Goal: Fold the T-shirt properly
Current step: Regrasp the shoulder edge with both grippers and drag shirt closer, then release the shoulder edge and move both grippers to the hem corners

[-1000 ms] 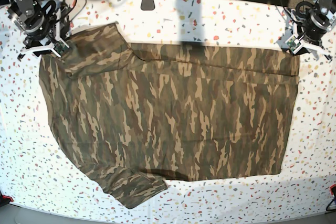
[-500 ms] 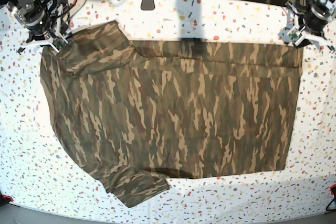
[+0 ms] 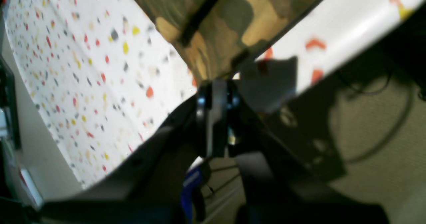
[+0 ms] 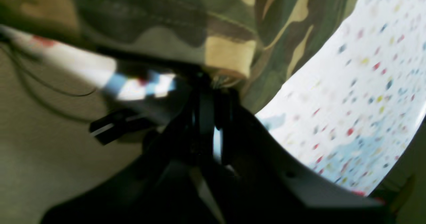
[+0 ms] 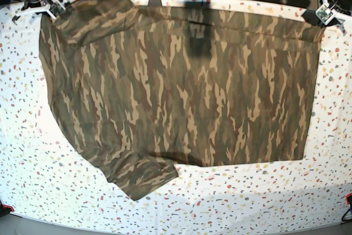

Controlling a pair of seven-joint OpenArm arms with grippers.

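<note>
Both sets of fingers pinch the soft camouflage T-shirt (image 5: 181,81) on speckled table (image 5: 33,163).

I have dragged the T-shirt (image 5: 181,81) toward the far edge of the table (image 5: 33,180), my left gripper (image 5: 324,14) and right gripper (image 5: 54,8) pulling back.

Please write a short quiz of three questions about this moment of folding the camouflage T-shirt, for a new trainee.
1. True or false: the T-shirt lies in a crumpled heap.
2. What does the left hand grip?
A. a cable
B. a corner of the shirt
C. nothing
3. Fill in: in the base view, the free sleeve lies near the ____ edge of the table.

Key
1. False; it lies spread flat.
2. B. The right hand also pinches cloth.
3. Bottom.
</note>
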